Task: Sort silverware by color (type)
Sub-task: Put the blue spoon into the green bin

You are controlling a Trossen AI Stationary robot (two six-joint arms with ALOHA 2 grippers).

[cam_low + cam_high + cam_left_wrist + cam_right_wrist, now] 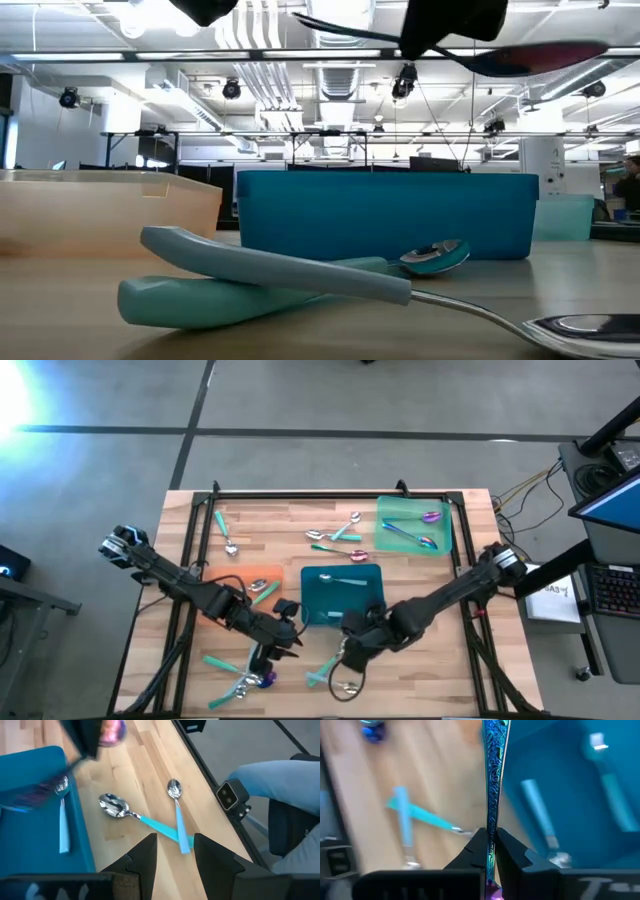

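Two grippers at work, low in the high view's frame. Right gripper (490, 837): lower centre of the high view, just below the teal tray (318, 610); fingers pinched narrow on the handle of an iridescent purple-blue piece (493, 765), which runs straight up its wrist view. Left gripper (175, 851): lower left of centre in the high view; fingers parted, nothing between them; beyond them two teal-handled spoons (150, 817) lie crossed on the wooden table (300, 520).

Teal tray: two teal-handled pieces (345, 581).

Green tray (385, 510), upper right: two iridescent pieces (425, 530).

Orange tray (262, 572), left of the teal tray; contents unclear.

Loose teal-handled silverware: several (335, 538) at upper centre, one (224, 532) at upper left, more (225, 675) at lower left.
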